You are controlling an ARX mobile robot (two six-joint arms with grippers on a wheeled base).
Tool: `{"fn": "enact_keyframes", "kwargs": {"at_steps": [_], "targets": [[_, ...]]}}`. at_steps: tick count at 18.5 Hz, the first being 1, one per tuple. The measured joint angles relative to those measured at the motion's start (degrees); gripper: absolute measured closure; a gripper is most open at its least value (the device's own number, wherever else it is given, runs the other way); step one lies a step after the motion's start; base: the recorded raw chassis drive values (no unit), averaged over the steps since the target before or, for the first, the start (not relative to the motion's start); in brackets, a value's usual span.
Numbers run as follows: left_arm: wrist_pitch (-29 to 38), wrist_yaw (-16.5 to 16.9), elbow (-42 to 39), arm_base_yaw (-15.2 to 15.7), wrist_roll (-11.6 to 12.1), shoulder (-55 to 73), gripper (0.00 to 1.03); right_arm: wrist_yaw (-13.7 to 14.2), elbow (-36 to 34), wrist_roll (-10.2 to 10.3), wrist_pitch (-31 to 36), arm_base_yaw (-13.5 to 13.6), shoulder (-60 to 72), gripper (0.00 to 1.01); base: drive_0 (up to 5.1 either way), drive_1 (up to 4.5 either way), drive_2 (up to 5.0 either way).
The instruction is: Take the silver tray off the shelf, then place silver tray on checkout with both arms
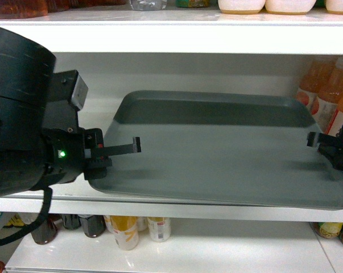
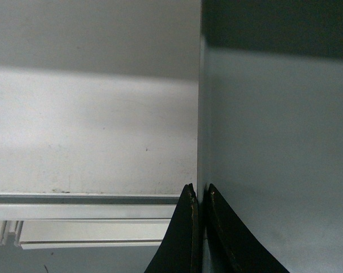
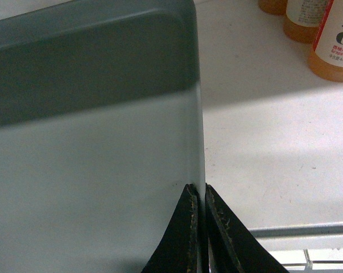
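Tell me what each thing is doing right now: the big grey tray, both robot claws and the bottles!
Flat matte grey-green silver tray: on the white shelf, front edge overhanging the lip.
Left gripper: shut on the tray's left rim.
Right gripper: shut on the tray's right rim.
Orange juice bottles: upright beside the tray.

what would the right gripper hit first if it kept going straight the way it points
Nothing close: the right gripper, jaws shut on the tray rim, points along that rim toward the shelf back. The way looks free as far as the wrist view shows; the bottles sit off to its right. Depth beyond is unclear.
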Motion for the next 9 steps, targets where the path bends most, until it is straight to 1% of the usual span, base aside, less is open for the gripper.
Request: {"fn": "enact_keyframes", "kwargs": {"at_steps": [1, 2, 3, 4, 9], "targets": [[-0.61, 0.00, -2.32, -0.11, 0.52, -4.24, 1.00, -0.37, -3.32, 0.28, 0.50, 0.28, -4.20, 0.99, 0.0, 0.00, 0.0], [-0.52, -0.22, -3.56, -0.22, 1.42, -6.64, 1.00, -0.63, -5.03, 0.50, 0.92, 0.50, -6.49, 0.99, 0.0, 0.00, 0.0], [1.84, -1.07, -4.37, -0.35, 3.80, -7.43, 1.00, -0.79, -6.32, 0.66, 2.58, 0.48, -7.48, 0.99, 0.0, 0.00, 0.0], [1.57, -1.09, -4.50, -0.35, 4.37, -7.13, 1.00, -1.11, -6.40, 0.76, 2.19, 0.48, -7.43, 0.99, 0.0, 0.00, 0.0], [1.46, -1.11, -5.07, -0.35, 4.55, -5.99, 1.00, -1.25, -6.97, 0.76, 1.97, 0.50, -7.23, 0.99, 0.0, 0.00, 0.0]]}}
